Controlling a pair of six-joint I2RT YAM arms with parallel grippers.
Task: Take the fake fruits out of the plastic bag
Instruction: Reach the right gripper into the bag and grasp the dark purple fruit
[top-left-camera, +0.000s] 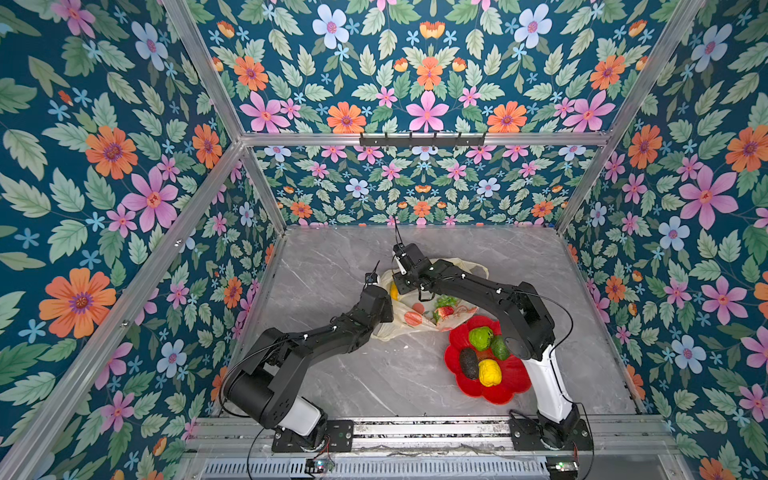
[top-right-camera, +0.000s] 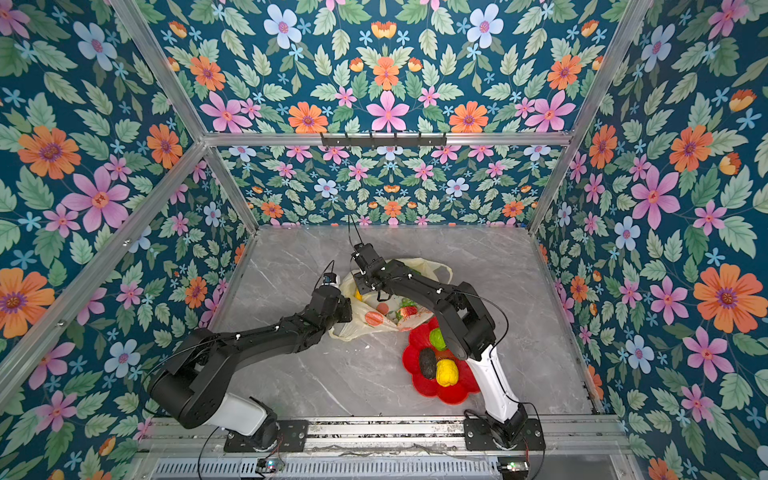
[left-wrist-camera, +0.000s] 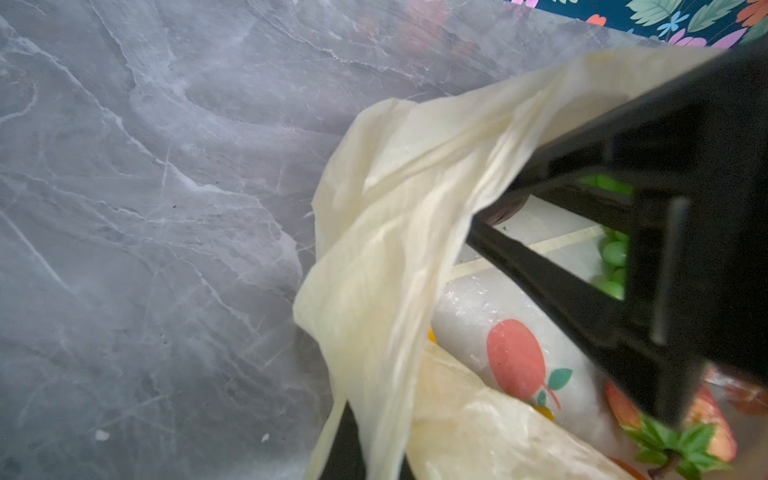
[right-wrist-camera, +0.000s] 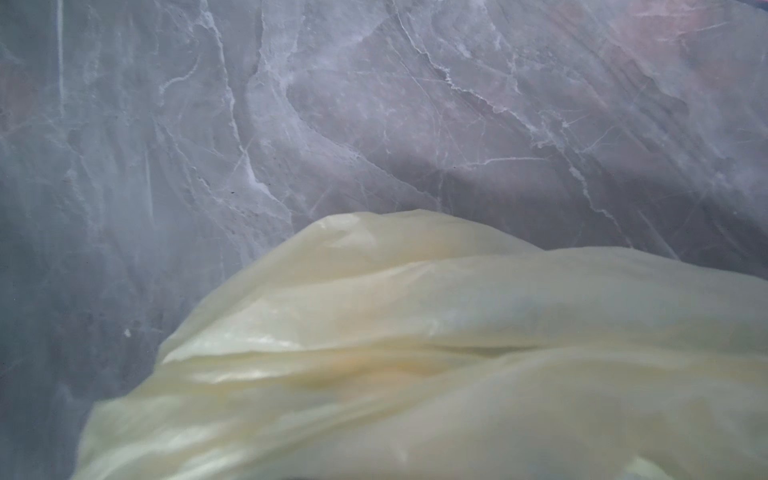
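The cream plastic bag (top-left-camera: 399, 324) (left-wrist-camera: 395, 208) (right-wrist-camera: 415, 353) lies mid-table with its mouth held up. My left gripper (top-left-camera: 388, 311) (left-wrist-camera: 361, 457) is shut on the bag's edge at its left side. My right gripper (top-left-camera: 422, 293) (left-wrist-camera: 496, 210) reaches into the mouth. Its fingers stand apart with a dark rounded thing between the tips, and a grip does not show. Inside lie a strawberry (top-left-camera: 444, 312) (left-wrist-camera: 706, 428), green grapes (left-wrist-camera: 615, 253) and a yellow fruit (top-left-camera: 394, 291). In the right wrist view the bag film hides the jaws.
A red flower-shaped dish (top-left-camera: 511, 374) (top-right-camera: 419, 386) sits at the front right of the bag. It holds a green bumpy fruit (top-left-camera: 481, 338), two avocados (top-left-camera: 469, 363) and a yellow lemon (top-left-camera: 489, 372). The right arm's elbow hangs over the dish. Floral walls enclose the grey marble table (top-left-camera: 332, 257).
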